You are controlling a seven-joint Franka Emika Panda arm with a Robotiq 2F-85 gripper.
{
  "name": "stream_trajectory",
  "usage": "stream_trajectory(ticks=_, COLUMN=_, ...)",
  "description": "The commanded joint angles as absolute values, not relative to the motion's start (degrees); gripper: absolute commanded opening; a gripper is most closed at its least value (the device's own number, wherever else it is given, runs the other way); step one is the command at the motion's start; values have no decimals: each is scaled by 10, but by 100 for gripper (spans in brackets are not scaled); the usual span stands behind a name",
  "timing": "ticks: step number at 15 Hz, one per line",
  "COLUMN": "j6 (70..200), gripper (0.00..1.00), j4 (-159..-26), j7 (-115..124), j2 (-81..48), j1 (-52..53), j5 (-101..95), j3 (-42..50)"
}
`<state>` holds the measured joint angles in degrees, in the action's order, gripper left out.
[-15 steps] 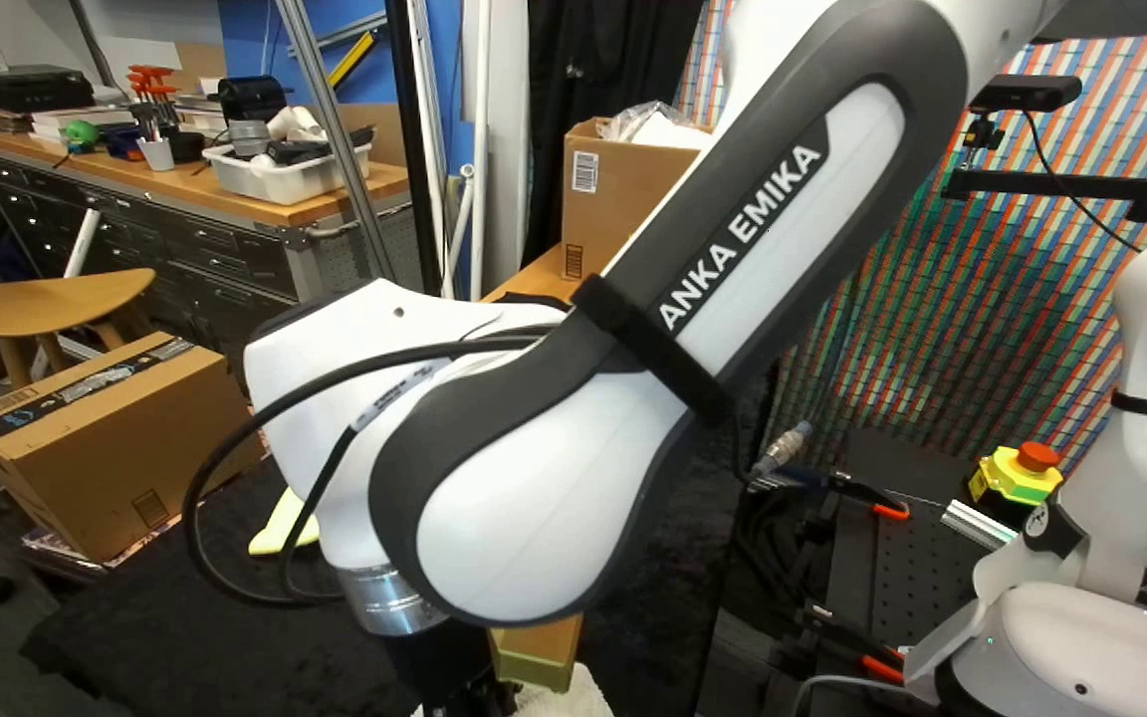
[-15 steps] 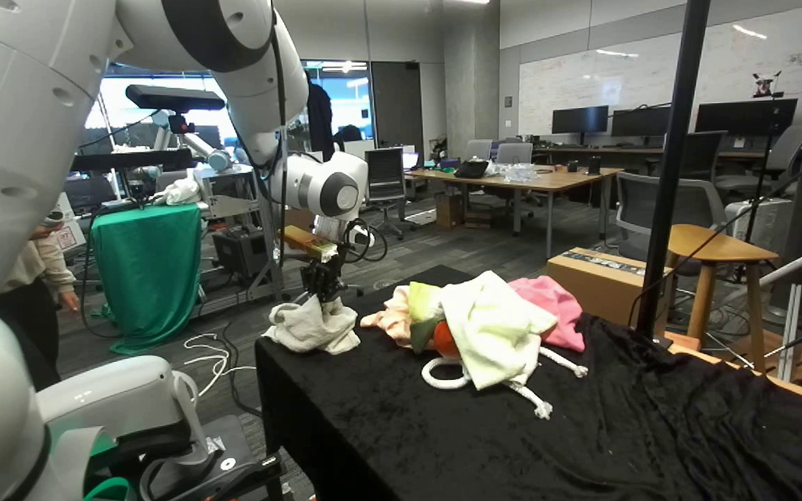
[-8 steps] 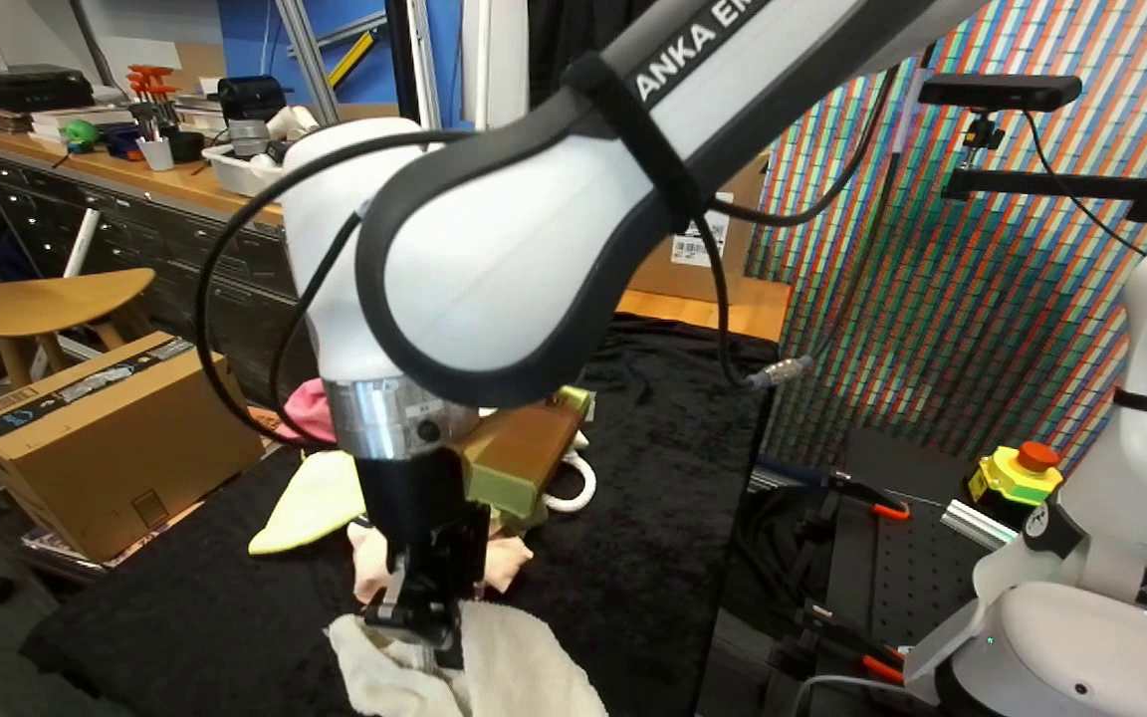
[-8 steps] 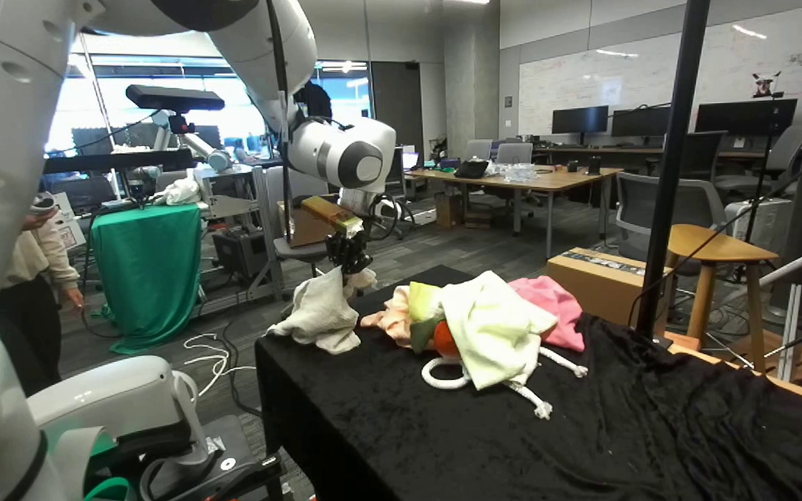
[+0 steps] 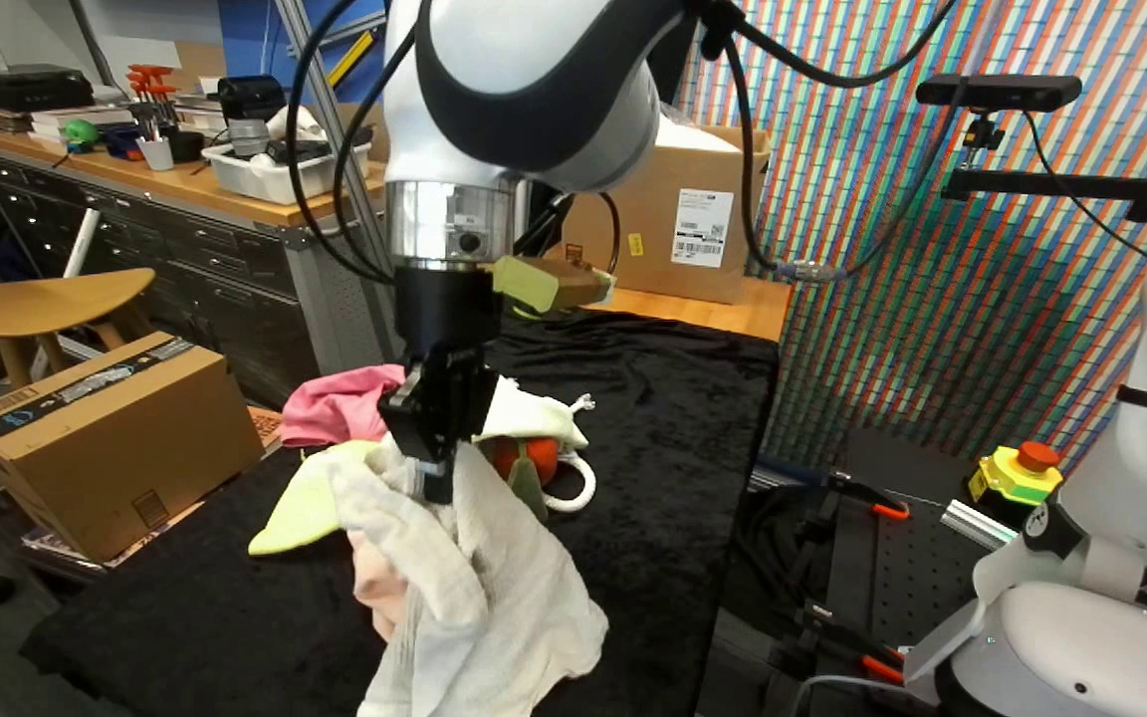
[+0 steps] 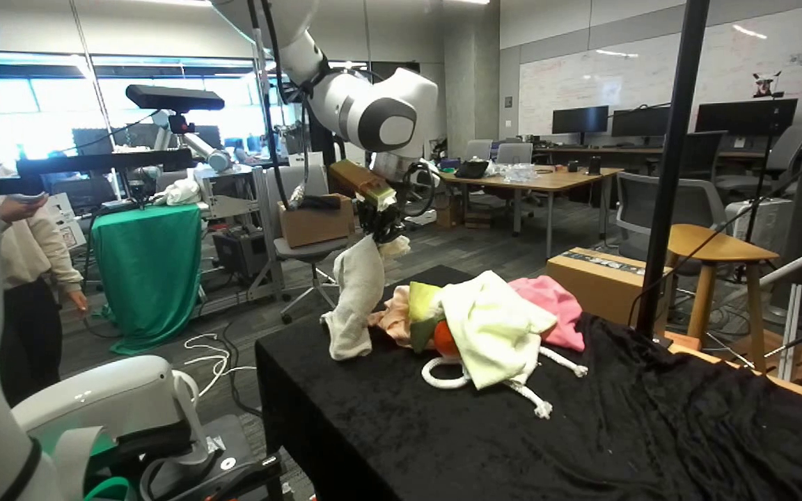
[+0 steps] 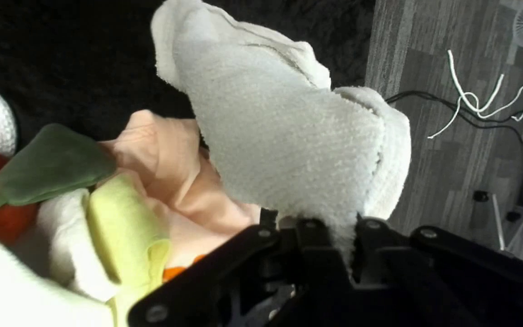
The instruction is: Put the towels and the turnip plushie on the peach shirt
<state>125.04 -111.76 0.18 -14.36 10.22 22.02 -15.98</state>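
White towel is gripped by the pincer near the peach shirt, not yet released, while the yellow-green towel and turnip plushie seem already laid partly on that shirt.

The gripper pinches a white towel, which hangs near the peach shirt — and white rope pokes out from under a pale towel.

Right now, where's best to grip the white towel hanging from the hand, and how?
White towel: probably by its bunched top, coming from above. The hand pinches a narrow gathered fold there, and the wider cloth hangs below.
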Motion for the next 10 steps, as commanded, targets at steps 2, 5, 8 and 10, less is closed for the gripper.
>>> stream_trajectory(ticks=2, j6=1203, gripper=10, j4=-1138, j7=-83, j2=-75, j1=69, j5=253, j3=-139)
stream_trajectory(ticks=5, j6=1197, gripper=10, j4=-1140, j7=-78, j2=-52, j1=70, j5=209, j3=-117)
stream_trajectory(ticks=8, j6=1227, gripper=10, j4=-1133, j7=-45, j2=-53, j1=80, j5=118, j3=-102)
stream_trajectory(ticks=10, j6=1236, gripper=11, j4=-1123, j7=-24, j2=-63, j1=84, j5=62, j3=-98)
